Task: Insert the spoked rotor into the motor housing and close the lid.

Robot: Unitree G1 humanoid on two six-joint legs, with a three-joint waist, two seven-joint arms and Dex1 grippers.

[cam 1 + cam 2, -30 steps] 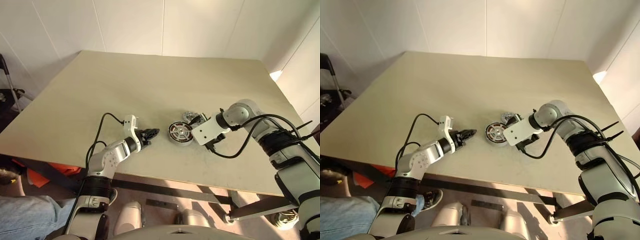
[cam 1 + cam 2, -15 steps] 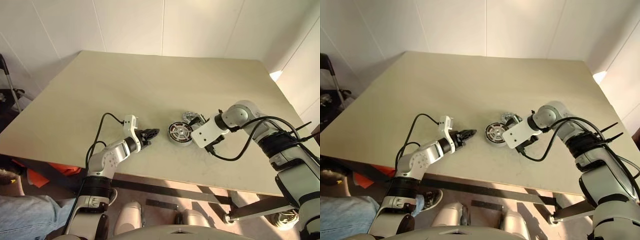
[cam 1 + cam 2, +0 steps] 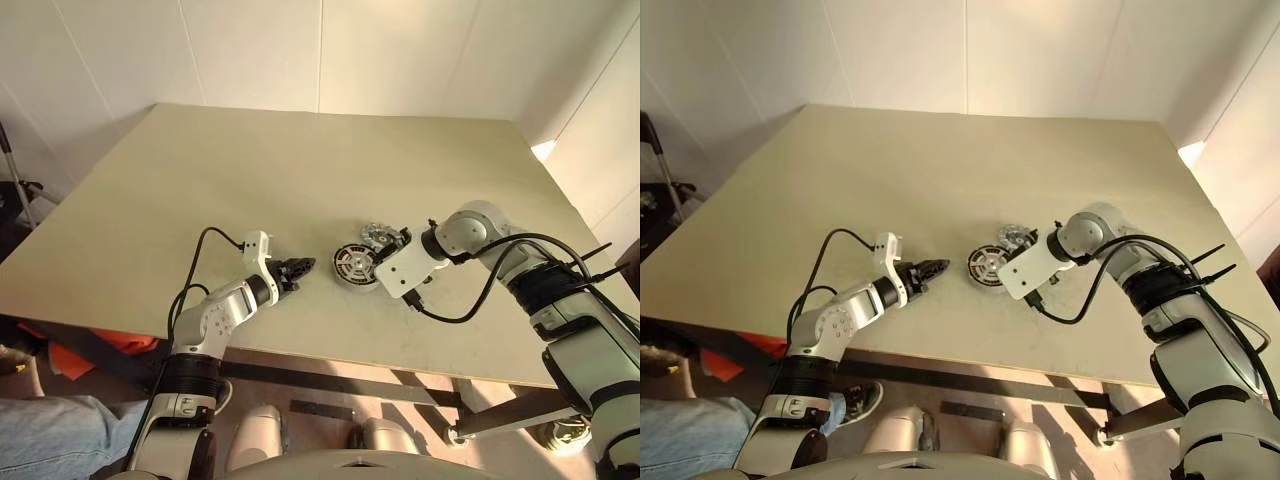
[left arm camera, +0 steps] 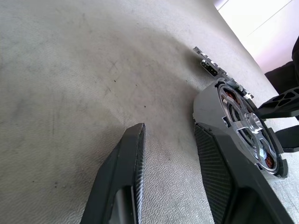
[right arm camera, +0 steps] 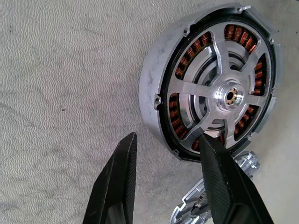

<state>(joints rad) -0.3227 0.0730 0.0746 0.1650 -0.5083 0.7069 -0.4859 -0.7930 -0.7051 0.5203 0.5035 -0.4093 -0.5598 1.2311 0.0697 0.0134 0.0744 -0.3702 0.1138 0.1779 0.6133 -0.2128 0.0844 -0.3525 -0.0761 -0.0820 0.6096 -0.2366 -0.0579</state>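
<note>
A pale beige table (image 3: 300,180) with a fine pebbled grain stands against plain white wall panels.

The right gripper (image 5: 166,182) points steeply down at the table, its two black ribbed fingers (image 5: 119,182) standing apart with nothing between them — one finger lies over the near rim of the motor housing (image 5: 210,79), the other over bare table beside it; whether the first touches the rim cannot be told. The housing is a thick round ring of dull silver metal lying flat, with coppery windings showing through the gaps of a bright six-spoked piece seated in its middle around a shiny hub. Just beyond it, touching or nearly touching its edge, lies a second, smaller silver part with cut-outs, the lid (image 3: 377,234), partly hidden by the right gripper's white wrist block.

The left gripper (image 3: 300,268) reaches nearly level toward the housing from the other side, near but not in contact. Its two fingers (image 4: 124,182), black with a woven texture on the inner faces, are parted with only bare table between them.

One housing, one lid, two grippers. A black cable (image 3: 200,260) loops above the left arm, another (image 3: 480,290) hangs by the right.
</note>
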